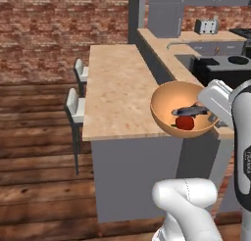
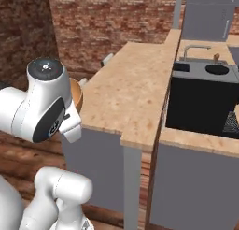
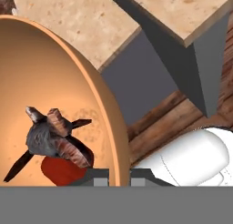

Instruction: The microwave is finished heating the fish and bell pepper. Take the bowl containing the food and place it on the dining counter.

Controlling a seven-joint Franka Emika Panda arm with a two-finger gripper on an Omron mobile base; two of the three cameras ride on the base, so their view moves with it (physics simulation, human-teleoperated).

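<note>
One long dining counter (image 1: 115, 88) stretches past white-seated stools (image 1: 74, 105) — at its near corner the bowl (image 1: 169, 118) hangs in the air, rim pinched by the clenched gripper (image 3: 119, 177), fish (image 1: 188, 110) lying atop bell pepper (image 1: 185, 123) inside.

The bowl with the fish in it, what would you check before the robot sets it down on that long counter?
1. Gripper shut on the bowl rim: ok.
2. Fish and bell pepper inside the bowl: ok.
3. Bowl over the dining counter: not ok, it overhangs the near corner.
4. Bare countertop ahead for landing: ok.
5. Bowl level: not ok, tilted.
</note>
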